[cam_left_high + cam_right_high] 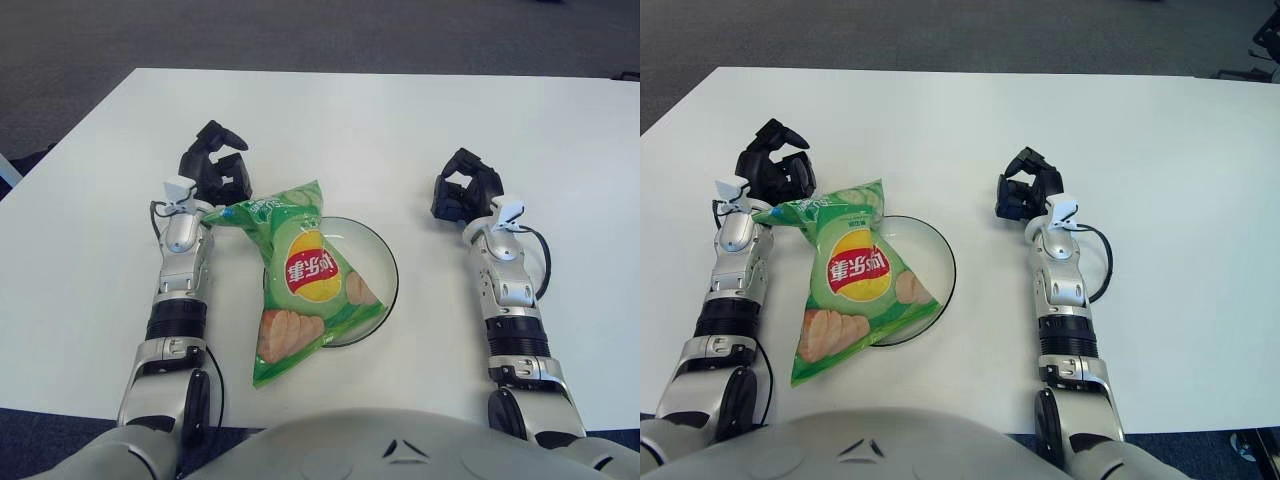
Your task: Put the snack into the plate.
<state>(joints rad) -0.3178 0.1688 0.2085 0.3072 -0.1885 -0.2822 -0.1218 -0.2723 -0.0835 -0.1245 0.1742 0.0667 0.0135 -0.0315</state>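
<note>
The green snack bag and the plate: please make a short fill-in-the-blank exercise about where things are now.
1. The green chip bag lies across the clear glass ____.
2. The bag's lower end hangs over the plate's rim onto the white ____.
3. The left hand shows beside the bag's ____ corner.
4. The right hand holds ____.

Missing: plate; table; upper left; nothing

A green bag of chips lies across a clear glass plate on the white table, its upper part over the plate's left half and its lower end hanging past the plate's near-left rim onto the table. The left hand shows just left of the bag's top corner, fingers curled and holding nothing. The right hand shows right of the plate, apart from it, fingers curled.
</note>
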